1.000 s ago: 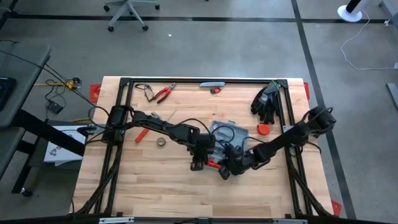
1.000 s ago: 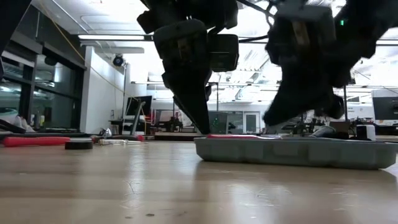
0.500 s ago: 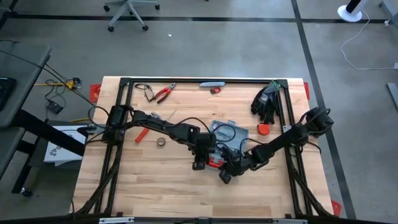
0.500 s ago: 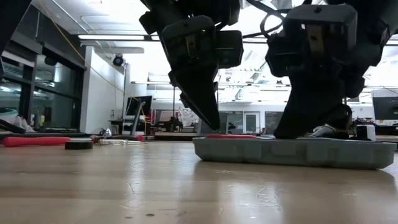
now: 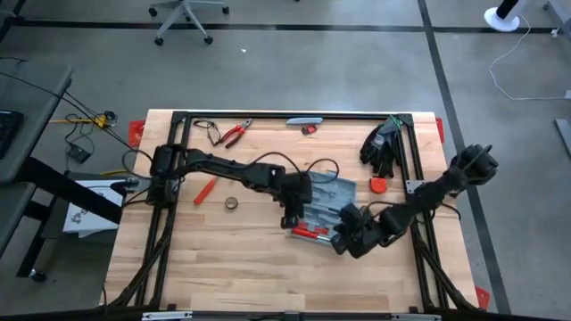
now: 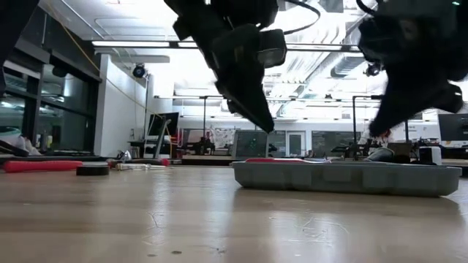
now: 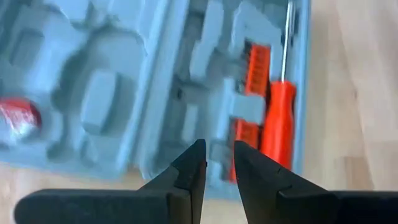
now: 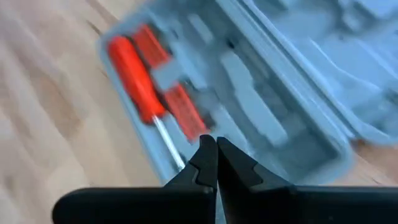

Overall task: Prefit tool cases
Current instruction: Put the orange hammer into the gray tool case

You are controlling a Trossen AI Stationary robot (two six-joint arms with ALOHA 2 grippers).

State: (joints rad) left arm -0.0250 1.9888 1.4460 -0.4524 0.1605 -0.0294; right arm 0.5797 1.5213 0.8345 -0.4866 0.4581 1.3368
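The flat grey-blue plastic tool case (image 5: 321, 207) lay open mid-table on the pale wood-grain table (image 5: 223, 259), its moulded slots holding a red-handled screwdriver (image 7: 278, 121). The left gripper (image 7: 216, 163) hovered above it, tapered dark fingers parted slightly around nothing. Beside the case's near right corner, the right gripper (image 8: 216, 154) hung pinched together, empty.

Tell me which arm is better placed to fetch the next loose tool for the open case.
Probably the left: its gripper hangs slightly open above the tool case, nearer the pliers. The right gripper is shut.
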